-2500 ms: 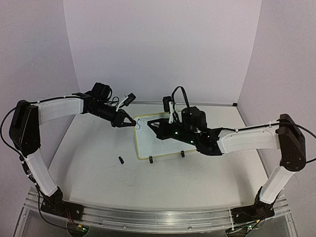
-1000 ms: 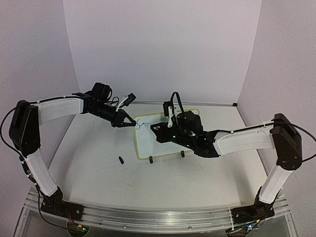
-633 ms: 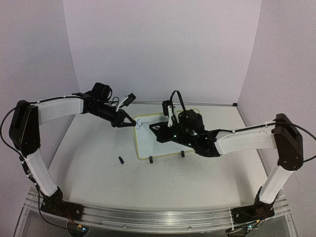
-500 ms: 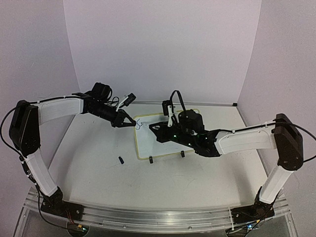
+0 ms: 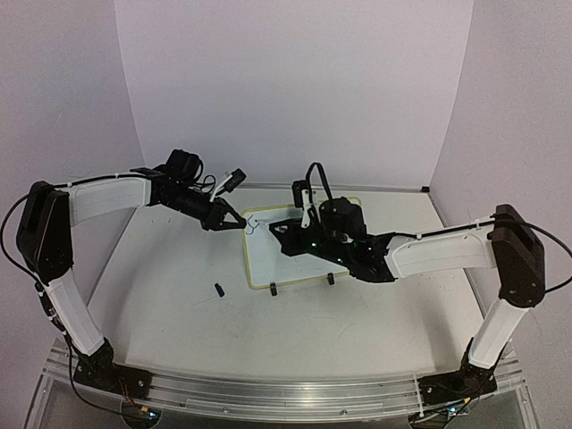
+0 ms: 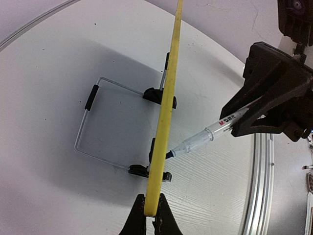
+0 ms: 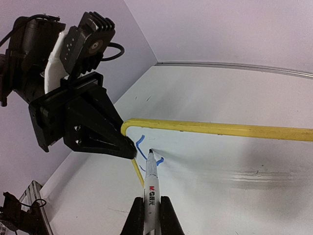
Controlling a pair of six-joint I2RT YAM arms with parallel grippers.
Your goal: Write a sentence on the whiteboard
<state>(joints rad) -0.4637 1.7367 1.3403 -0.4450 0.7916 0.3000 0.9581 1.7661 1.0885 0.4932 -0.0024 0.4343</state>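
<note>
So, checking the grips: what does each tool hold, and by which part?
Left tool: the whiteboard, by its yellow frame at a corner. Right tool: the marker, by its barrel.

Soft, even light fills our top view, apparently from above. The walls (image 5: 295, 80) carry a lavender cast and the table (image 5: 179, 304) reads bright, with only faint shadows beneath the arms. The wide lens bows the metal rail (image 5: 268, 393) along the bottom edge. From the left wrist we see a broad grey shadow of the whiteboard (image 6: 166, 112) lying across the wire stand (image 6: 93, 122), and the table's edge curves sharply. From the right wrist, a pale streak of glare crosses the board, and the label on the marker (image 7: 149, 188) is crisp.
</note>
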